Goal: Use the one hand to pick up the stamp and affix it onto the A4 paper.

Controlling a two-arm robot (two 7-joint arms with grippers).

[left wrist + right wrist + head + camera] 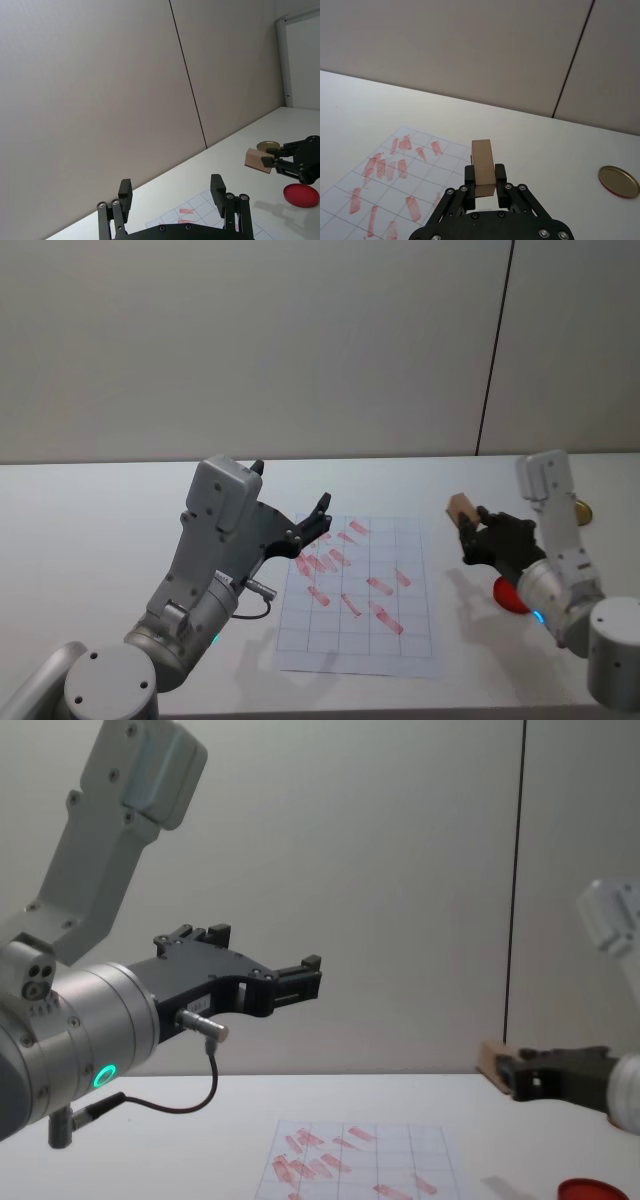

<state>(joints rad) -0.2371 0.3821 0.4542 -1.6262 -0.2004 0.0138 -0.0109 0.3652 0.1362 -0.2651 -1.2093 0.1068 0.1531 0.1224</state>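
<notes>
The right gripper pinches the stamp in the air right of the paper, likely for carrying it over, while the spread left gripper hangs idle near the paper's left edge.

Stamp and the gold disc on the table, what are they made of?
Stamp, held in the right gripper: looks like unfinished wood, matte pale tan. Disc: probably metal, brass-toned sheen with raised rim. Left gripper hovers by the paper, idle.

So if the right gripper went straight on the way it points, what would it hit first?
Probably nothing close: the right gripper, shut on the stamp, aims past the far corner of the A4 paper at bare table, then the wall; depth is unclear.
</notes>
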